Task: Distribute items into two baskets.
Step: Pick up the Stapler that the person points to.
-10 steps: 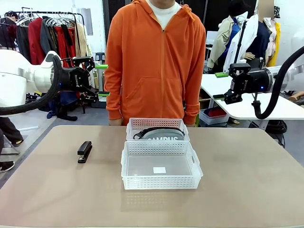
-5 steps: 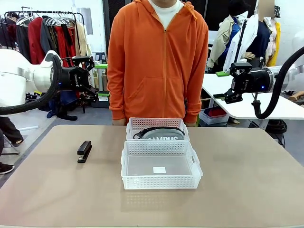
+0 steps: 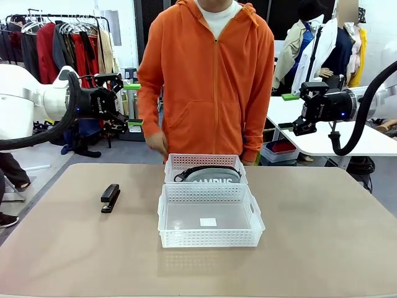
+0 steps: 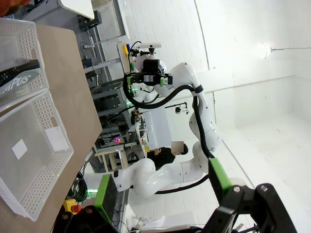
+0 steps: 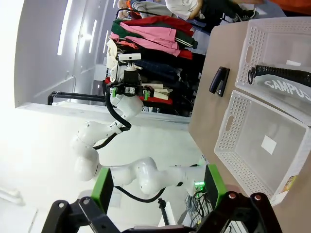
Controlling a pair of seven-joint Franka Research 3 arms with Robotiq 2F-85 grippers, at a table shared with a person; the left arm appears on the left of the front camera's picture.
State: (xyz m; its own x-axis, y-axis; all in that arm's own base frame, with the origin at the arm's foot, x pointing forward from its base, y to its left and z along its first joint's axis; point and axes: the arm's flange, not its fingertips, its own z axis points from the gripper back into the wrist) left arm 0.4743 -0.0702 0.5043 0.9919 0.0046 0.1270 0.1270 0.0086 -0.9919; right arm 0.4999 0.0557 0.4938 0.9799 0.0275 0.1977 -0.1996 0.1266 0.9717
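Note:
A small black stapler point(image 3: 110, 198) point(image 5: 219, 81) lies on the table, left of the two baskets. The near basket point(image 3: 211, 238) point(image 4: 53, 136) point(image 5: 238, 126) holds only a white label on its floor. Right behind it, the far basket point(image 3: 205, 161) point(image 4: 19, 34) point(image 5: 262, 39) holds the grey "CAMPUS" pouch point(image 3: 211, 176) point(image 4: 12, 85) point(image 5: 286, 80). My left gripper point(image 3: 127, 104) point(image 4: 160, 182) hangs open and empty, high above the table's left side. High on the right, my right gripper point(image 3: 288, 112) point(image 5: 158, 184) is also open and holds nothing.
A person in an orange hoodie point(image 3: 208, 81) stands at the far edge behind the baskets, one hand point(image 3: 158, 144) just beyond the table near the far basket's left corner. Clothes racks and other tables stand farther back.
The person has shifted slightly and brought one hand forward and up beside the far basket. Both arms, the stapler and the baskets have not moved.

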